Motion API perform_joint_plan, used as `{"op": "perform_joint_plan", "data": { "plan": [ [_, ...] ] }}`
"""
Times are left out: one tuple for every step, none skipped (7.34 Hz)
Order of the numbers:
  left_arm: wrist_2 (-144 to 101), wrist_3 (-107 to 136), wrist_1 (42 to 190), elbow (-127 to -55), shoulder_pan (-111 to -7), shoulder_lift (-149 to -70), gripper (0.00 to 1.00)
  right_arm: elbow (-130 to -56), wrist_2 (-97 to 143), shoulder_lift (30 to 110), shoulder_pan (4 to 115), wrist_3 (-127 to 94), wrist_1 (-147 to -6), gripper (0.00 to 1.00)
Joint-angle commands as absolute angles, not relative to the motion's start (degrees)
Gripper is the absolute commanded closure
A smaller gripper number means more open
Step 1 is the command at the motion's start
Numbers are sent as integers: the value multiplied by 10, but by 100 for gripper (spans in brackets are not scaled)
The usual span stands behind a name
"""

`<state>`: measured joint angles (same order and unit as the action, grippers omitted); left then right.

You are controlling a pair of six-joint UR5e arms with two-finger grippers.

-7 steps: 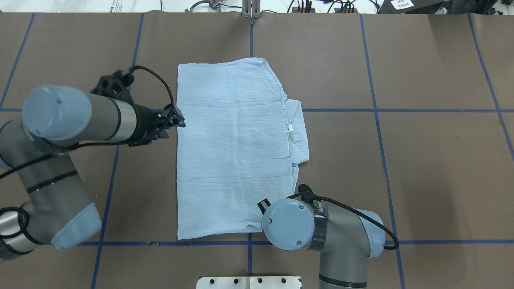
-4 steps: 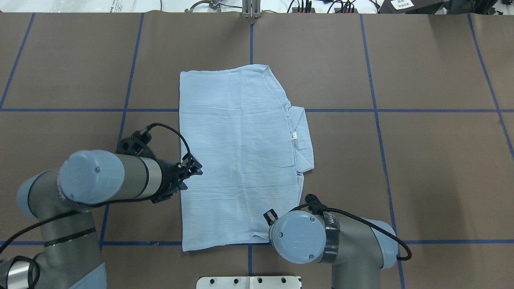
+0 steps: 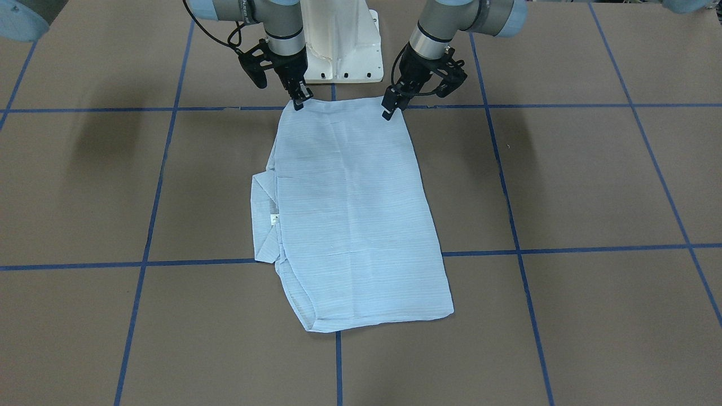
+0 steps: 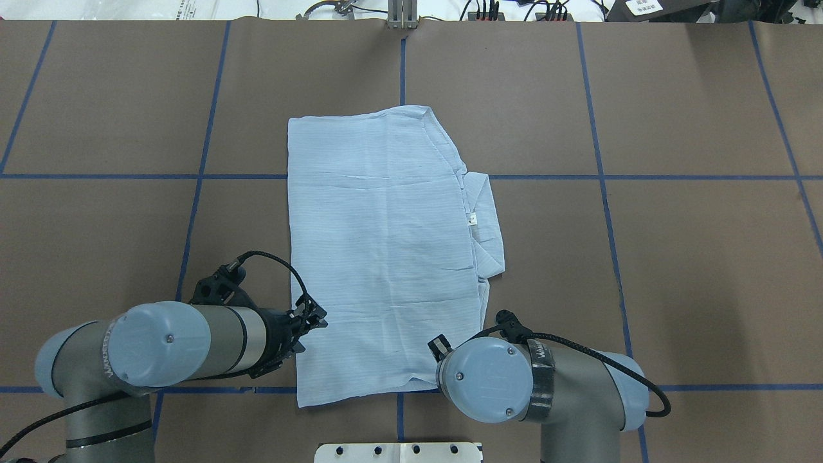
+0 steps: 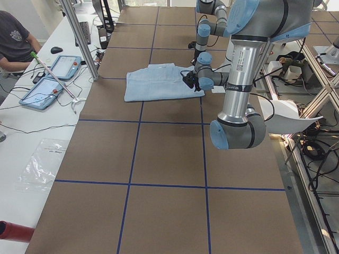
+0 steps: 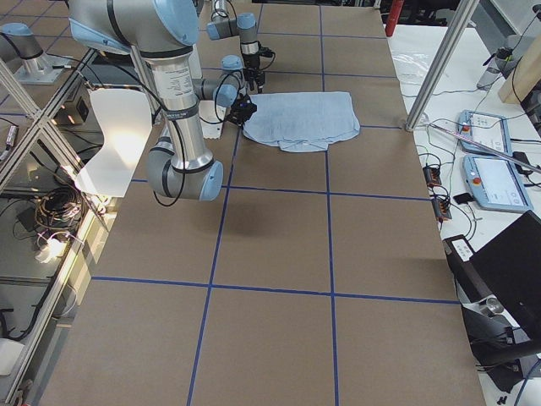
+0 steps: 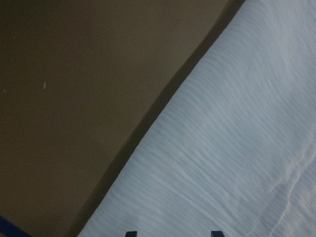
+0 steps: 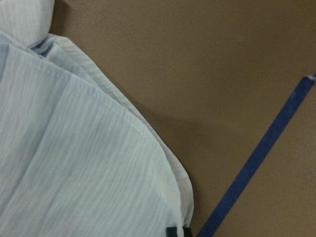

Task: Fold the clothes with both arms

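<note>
The light-blue shirt [image 4: 386, 257] lies flat on the brown table, folded into a long rectangle, its collar [image 4: 483, 218] sticking out on the right side. My left gripper [image 4: 316, 319] hovers open over the shirt's left edge close to the near corner; the left wrist view shows its fingertips [image 7: 131, 233] spread above the striped cloth [image 7: 237, 148]. In the front-facing view my right gripper [image 3: 299, 101] is pinched shut on the shirt's other near corner [image 3: 307, 110], opposite the left gripper [image 3: 393, 108]. From overhead the right wrist hides it.
Blue tape lines [image 4: 604, 177] mark a grid on the table. The white pedestal base [image 3: 338, 51] stands just behind the shirt's near edge. A person [image 5: 16, 42] sits at a side bench with tablets [image 5: 50, 82] beyond a metal post [image 5: 79, 42].
My left arm has swept along the shirt's left edge from its middle toward the near corner. The right arm drew back slightly, and the shirt slid a little toward the robot and rightward.
</note>
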<state>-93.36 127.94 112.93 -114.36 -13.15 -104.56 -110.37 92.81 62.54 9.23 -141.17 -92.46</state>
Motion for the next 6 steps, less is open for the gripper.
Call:
{"op": "perform_joint_plan", "data": {
  "plan": [
    [-919, 1331, 1129, -1147, -98, -1028, 33, -1107, 927, 625, 95, -1412, -925, 100],
    [-878, 1406, 1129, -1151, -68, -1019, 33, -1109, 926, 626, 98, -1410, -924, 100],
    [-873, 1420, 1129, -1166, -66, -1017, 33, -1110, 928, 626, 101, -1395, -923, 100],
    [-872, 1422, 1123, -1165, -59, -1016, 33, -1114, 933, 622, 101, -1388, -924, 100],
    [-871, 1435, 1118, -1163, -49, -1014, 33, -1114, 934, 623, 101, -1388, -924, 100],
    [-871, 1438, 1115, -1157, -43, -1015, 34, -1114, 934, 623, 102, -1388, -925, 100]
  ]
}}
